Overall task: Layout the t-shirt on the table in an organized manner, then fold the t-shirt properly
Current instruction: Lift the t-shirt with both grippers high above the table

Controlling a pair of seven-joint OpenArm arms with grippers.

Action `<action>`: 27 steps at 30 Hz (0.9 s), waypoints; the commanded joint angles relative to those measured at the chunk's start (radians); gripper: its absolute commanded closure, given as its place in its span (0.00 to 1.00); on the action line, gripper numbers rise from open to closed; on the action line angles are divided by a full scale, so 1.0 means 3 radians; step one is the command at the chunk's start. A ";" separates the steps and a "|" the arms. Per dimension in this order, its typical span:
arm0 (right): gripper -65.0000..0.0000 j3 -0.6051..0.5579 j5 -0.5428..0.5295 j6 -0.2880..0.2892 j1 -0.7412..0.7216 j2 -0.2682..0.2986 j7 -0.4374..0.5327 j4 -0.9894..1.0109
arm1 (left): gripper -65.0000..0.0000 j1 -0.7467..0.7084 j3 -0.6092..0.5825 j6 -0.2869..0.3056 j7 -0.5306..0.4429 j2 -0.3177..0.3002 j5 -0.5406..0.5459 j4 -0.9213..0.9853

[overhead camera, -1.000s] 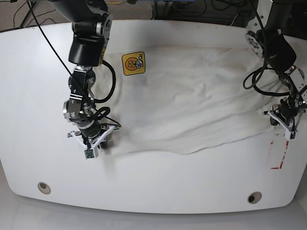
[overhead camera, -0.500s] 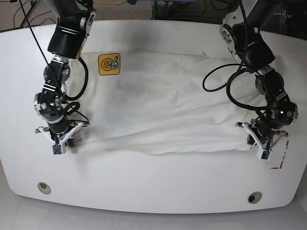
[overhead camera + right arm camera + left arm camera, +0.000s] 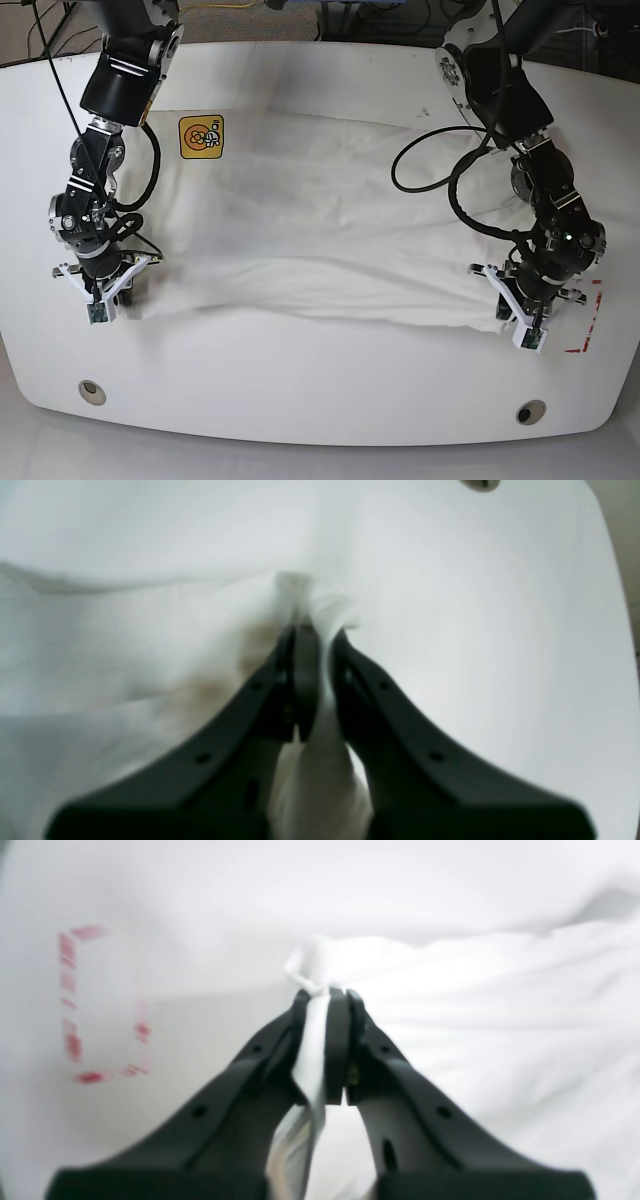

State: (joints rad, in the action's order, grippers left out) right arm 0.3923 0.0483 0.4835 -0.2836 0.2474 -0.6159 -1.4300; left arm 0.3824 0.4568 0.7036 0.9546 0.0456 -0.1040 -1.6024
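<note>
Two-arm layout stage, shirt held at both ends. The t-shirt lies spread across the middle of the counter, its long axis running side to side in the base view, with the orange-yellow tag showing at its far corner on that view's left. The left gripper, on the base view's right, is closed on a pinch of cloth at the near corner of that end; the right gripper, on the base view's left, is closed on the opposite near corner. From each set of fingers the shirt therefore extends inward and away, towards the other arm, so each arm is nearest only to its own end and any stretching or folding move turns on the near hem spanning between the two grips. That hem sags in a shallow curve, which suggests the cloth is not yet taut. The left wrist view confirms the cloth clamped between the dark fingers, and shows the red-outlined rectangle mark beside them. The right wrist view shows cloth wedged between the fingers and a faint brownish tint on the fabric, detail the base view cannot resolve.
</note>
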 commanded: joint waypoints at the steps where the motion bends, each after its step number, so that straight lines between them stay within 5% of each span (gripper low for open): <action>1: 1.00 0.0004 -0.0020 -0.0024 -0.0177 0.0083 0.0102 -0.0110 | 1.00 0.0226 -0.0027 -0.0018 0.0048 -0.0022 0.0032 -0.0185; 17: 1.00 -0.0027 0.0010 0.0278 -0.1241 0.0175 -0.0399 -0.0131 | 1.00 0.1086 -0.0047 -0.0018 0.0830 0.0096 0.0047 -0.0896; 27: 1.00 -0.0303 -0.0020 0.0293 -0.2100 0.0472 -0.0829 -0.0177 | 1.00 0.2047 -0.0047 -0.0018 0.1275 0.0076 0.0037 -0.1054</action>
State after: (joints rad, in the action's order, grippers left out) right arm 0.3008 0.0250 0.5934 -0.8284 0.3569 -0.8684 -1.4593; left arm 0.9077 0.4480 0.7002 1.3567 0.0772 -0.0917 -1.9045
